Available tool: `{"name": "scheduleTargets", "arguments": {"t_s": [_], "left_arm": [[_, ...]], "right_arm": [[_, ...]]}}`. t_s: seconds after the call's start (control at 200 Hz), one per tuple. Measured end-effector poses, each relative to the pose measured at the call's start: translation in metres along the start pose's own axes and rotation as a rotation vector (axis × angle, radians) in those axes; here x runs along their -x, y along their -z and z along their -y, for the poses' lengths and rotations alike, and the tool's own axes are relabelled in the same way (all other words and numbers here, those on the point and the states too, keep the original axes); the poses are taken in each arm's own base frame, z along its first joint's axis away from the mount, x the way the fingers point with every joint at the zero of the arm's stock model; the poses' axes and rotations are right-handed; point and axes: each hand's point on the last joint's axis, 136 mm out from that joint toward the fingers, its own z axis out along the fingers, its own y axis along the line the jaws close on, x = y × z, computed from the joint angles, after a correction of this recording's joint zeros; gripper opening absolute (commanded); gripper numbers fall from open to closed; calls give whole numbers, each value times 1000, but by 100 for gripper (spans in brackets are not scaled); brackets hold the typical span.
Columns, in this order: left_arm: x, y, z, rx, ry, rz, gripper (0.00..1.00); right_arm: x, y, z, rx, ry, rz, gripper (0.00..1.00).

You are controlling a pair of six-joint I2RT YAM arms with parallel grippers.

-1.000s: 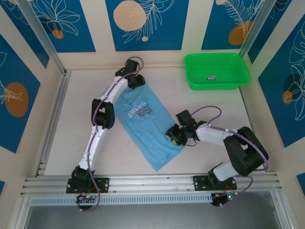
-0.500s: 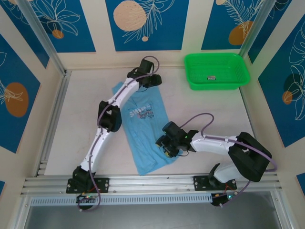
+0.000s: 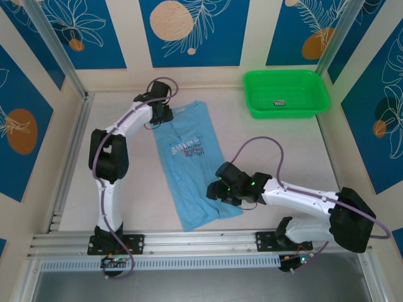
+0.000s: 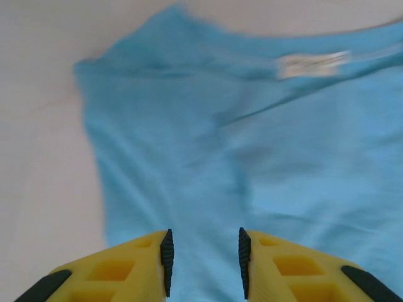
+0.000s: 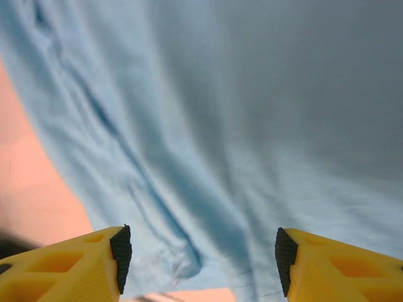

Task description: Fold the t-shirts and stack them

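Left hand (image 4: 203, 258) and right hand (image 5: 198, 255) hang parted over the t-shirt (image 3: 192, 179); left wrist view catches neck label (image 4: 313, 63).

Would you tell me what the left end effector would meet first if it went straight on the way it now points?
Most likely the t-shirt: its blue fabric lies straight ahead of the left end effector, beyond its parted jaws. How far off is unclear.

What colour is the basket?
The basket is bright green, clearest in the top external view.
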Motion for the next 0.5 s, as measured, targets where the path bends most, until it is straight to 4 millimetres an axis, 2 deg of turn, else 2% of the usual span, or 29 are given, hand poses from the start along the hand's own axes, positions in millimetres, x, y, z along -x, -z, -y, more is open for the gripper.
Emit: {"name": "scheduleTargets", "arguments": {"t_s": [0.11, 0.195, 0.32, 0.41, 0.5], "left_arm": [[-15, -35, -25, 65, 16, -66, 34], [-23, -57, -30, 94, 12, -108, 34], [0, -64, -13, 59, 3, -76, 34], [8, -77, -4, 46, -8, -75, 35], [22, -82, 8, 15, -11, -56, 35]], "right_arm": [[-21, -17, -31, 9, 157, -99, 57], [-31, -32, -58, 15, 236, -153, 55], [-36, -51, -84, 28, 291, -199, 50], [-35, -66, -87, 26, 274, -232, 47], [-33, -84, -80, 9, 232, -269, 46]]}}
